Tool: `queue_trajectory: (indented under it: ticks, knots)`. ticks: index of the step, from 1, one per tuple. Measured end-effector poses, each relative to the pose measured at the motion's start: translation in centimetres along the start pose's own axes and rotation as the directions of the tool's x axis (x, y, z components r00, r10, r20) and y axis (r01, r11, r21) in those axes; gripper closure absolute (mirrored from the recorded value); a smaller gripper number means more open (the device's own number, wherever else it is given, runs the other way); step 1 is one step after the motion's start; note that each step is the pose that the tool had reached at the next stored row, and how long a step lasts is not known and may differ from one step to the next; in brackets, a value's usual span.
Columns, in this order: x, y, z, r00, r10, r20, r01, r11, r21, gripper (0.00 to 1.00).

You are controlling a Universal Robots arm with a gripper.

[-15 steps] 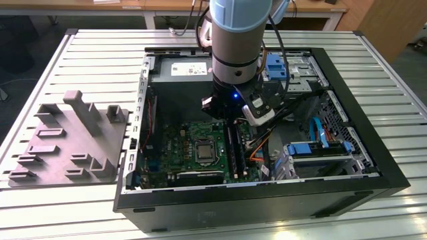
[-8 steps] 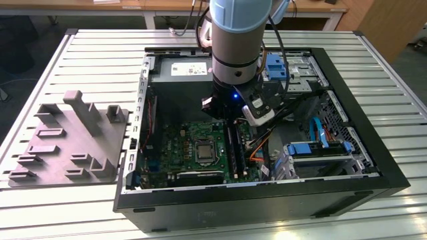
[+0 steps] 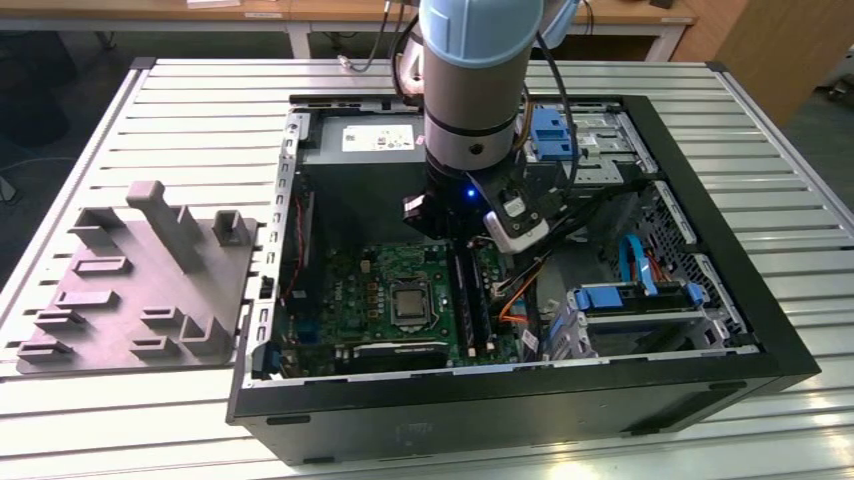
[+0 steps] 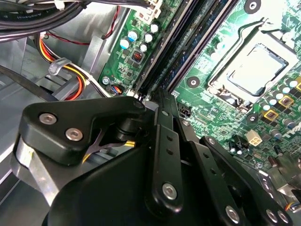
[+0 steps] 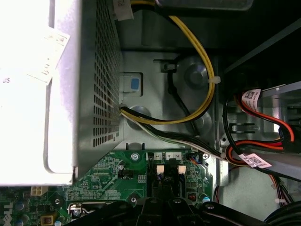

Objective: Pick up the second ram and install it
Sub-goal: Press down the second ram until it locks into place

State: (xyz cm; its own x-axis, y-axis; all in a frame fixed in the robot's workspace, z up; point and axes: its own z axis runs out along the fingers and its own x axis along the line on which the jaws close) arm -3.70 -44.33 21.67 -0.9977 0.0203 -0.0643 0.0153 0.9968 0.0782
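Arm is down inside the open PC case (image 3: 267, 330), gripper (image 3: 461, 240) right over the memory slots (image 3: 467, 300) at approx 3 o'clock of the CPU socket (image 3: 404, 302). Second wrist view: gripper (image 4: 157, 96) linkage looks drawn narrow, tip at the slot ends. The second ram (image 4: 188, 44) seems to lie in a slot already; pick-up done, seating prob. underway or nearly done. Can't tell if the latches are closed.
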Motion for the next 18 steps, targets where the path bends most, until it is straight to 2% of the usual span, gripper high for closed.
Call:
queue_trajectory:
  ticks: [10, 18]
  knots:
    - [-0.01, 0.02, -0.1, 1.0, 0.0, 0.0005, 0.0, 1.0, -0.0013, 0.9]
    - [-0.13, 0.16, -1.99, 1.0, 0.0, 0.0001, 0.0, 1.0, -0.0003, 0.9]
